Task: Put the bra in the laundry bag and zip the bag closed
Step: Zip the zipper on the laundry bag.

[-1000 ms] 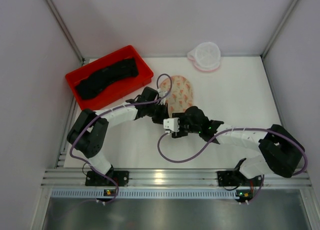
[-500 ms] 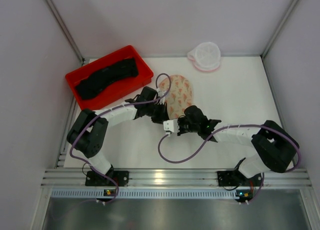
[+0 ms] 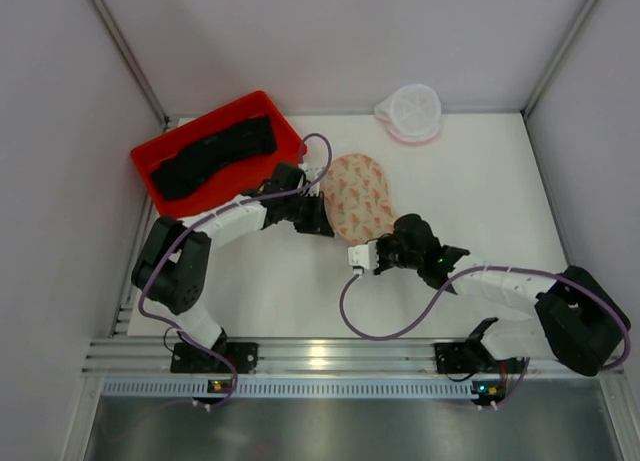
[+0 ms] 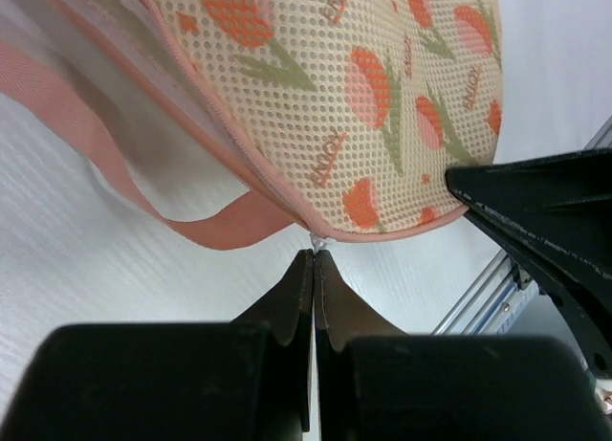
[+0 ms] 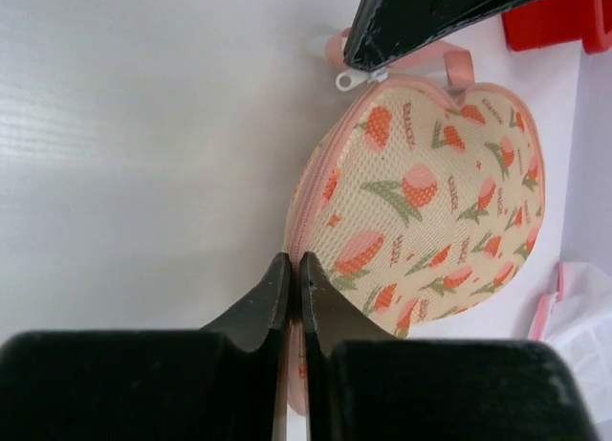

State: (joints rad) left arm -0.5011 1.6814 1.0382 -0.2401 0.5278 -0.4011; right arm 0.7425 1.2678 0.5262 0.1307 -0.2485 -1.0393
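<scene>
The black bra (image 3: 210, 156) lies in the red bin (image 3: 262, 99) at the back left. The white mesh laundry bag (image 3: 410, 111) sits at the back right, apart from both arms; it also shows in the right wrist view (image 5: 588, 326). Both grippers work on a peach oval patterned mesh piece (image 3: 358, 196) with pink trim. My left gripper (image 3: 324, 216) is shut on its small zip pull (image 4: 316, 242) at the piece's left edge. My right gripper (image 3: 380, 243) is shut on the pink edge (image 5: 298, 240) at its near end.
The red bin's corner shows in the right wrist view (image 5: 564, 20). A pink strap loop (image 4: 115, 164) hangs off the peach piece. Purple cables (image 3: 380, 326) trail from both wrists over the white table. Grey walls close in on three sides.
My right arm has drawn back to the right and nearer. My left gripper has shifted back and left. More of the peach piece now shows between them.
</scene>
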